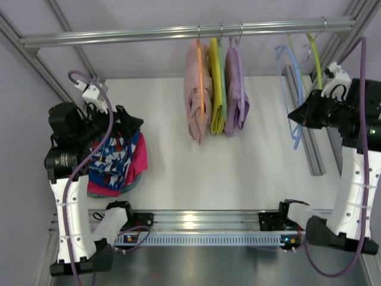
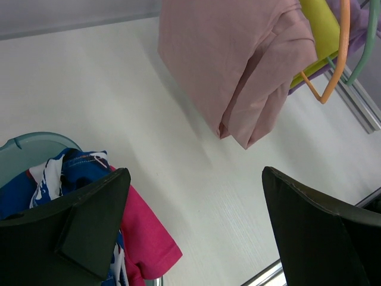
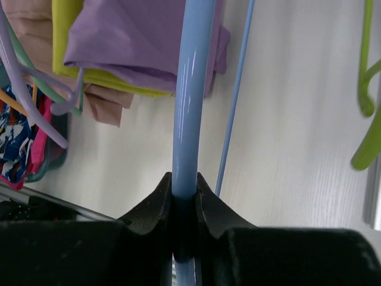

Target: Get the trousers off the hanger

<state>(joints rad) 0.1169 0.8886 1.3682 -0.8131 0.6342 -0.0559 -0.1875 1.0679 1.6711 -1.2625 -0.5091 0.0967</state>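
The dark blue trousers (image 1: 116,156) with white and red print lie crumpled on a magenta-pink garment (image 1: 138,159) in a teal basin at the left. They also show in the left wrist view (image 2: 65,173). My left gripper (image 1: 132,125) is open and empty just above them, with its jaws wide apart (image 2: 194,176). The light-blue hanger (image 1: 296,95) is bare and is held off the rail at the right. My right gripper (image 1: 296,116) is shut on its thick upper arm, with the jaws clamped around it (image 3: 184,185).
Pink (image 1: 196,89), yellow (image 1: 215,89) and lilac (image 1: 236,89) garments hang mid-rail on orange and green hangers. An empty yellow-green hanger (image 1: 315,59) hangs to the right of the blue one. The teal basin rim (image 2: 36,142) sits under the pile. An aluminium rail (image 1: 309,137) lies at the right.
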